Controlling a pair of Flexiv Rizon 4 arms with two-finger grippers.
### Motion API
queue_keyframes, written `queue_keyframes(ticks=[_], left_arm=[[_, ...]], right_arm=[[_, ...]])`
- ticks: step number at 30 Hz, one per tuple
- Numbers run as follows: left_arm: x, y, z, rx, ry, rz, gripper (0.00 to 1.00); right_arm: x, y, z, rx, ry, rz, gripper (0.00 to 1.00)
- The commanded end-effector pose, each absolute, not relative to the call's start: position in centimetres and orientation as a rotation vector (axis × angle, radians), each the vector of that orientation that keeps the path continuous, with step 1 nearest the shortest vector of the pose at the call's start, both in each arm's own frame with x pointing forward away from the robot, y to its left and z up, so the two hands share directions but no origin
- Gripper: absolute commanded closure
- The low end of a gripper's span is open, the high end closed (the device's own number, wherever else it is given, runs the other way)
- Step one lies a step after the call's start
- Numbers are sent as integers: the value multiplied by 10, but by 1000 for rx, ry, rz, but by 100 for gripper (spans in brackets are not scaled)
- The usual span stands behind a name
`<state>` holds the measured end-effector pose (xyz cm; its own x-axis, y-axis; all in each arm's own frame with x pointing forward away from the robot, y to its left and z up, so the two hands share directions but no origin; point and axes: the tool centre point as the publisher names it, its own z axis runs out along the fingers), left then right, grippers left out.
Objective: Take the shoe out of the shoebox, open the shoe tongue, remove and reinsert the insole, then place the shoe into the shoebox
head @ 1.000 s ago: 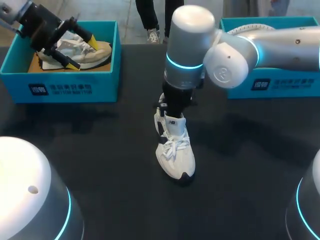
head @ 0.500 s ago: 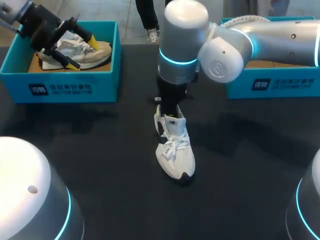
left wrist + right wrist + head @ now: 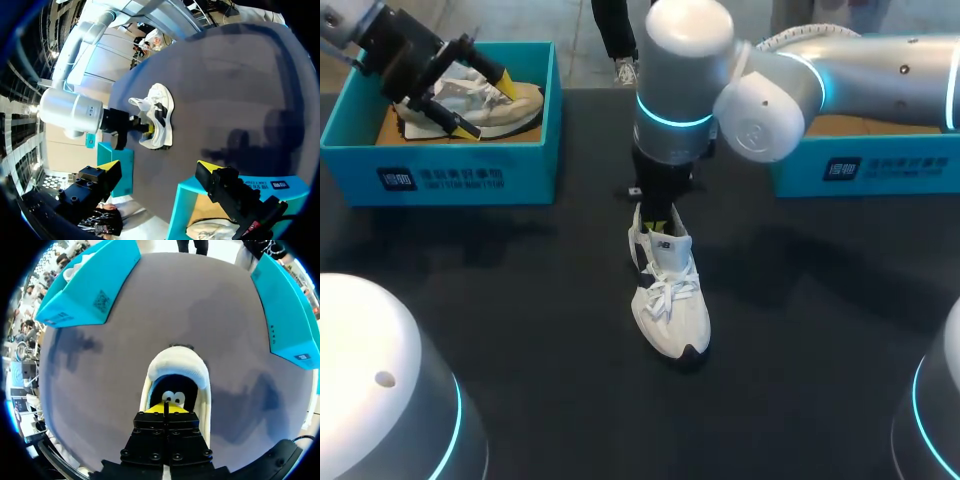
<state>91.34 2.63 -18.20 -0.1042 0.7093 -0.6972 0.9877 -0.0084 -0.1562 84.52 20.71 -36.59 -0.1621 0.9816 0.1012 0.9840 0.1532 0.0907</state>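
Shoe one (image 3: 670,300) stands on the table (image 3: 520,330), shoe two (image 3: 490,105) inside left shoebox (image 3: 450,175).

Black table (image 3: 520,300). Shoe (image 3: 670,305): white with white laces, dark side panels and toe trim, black inside. Left shoebox (image 3: 470,175) and right shoebox (image 3: 880,170): teal, white print on the fronts. Second shoe (image 3: 510,105): cream and grey. My left gripper (image 3: 159,166) and right gripper (image 3: 165,409): black, yellow tips. My right arm (image 3: 770,90): silver-white, cyan light ring.

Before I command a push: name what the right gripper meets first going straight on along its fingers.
The white shoe: the right gripper points into its opening, so probably the dark inside; depth there is unclear.
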Motion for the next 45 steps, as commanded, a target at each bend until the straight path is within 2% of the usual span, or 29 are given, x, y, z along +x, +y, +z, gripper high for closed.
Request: queue_keyframes(ticks=[1, 7, 18, 38, 45], left_arm=[[913, 26, -181, 1757, 1859, -886, 0], [913, 26, -181, 1757, 1859, -886, 0], [913, 26, -181, 1757, 1859, -886, 0], [913, 26, -181, 1757, 1859, -886, 0], [913, 26, -181, 1757, 1859, -886, 0]], right_arm=[[850, 209, -385, -2045, -2356, -201, 100], [847, 204, -406, -2055, -2317, -161, 100], [837, 199, -378, -2118, -2330, -227, 100], [865, 208, -401, -2162, -2289, -285, 100], [855, 206, -383, -2161, -2311, -251, 100]])
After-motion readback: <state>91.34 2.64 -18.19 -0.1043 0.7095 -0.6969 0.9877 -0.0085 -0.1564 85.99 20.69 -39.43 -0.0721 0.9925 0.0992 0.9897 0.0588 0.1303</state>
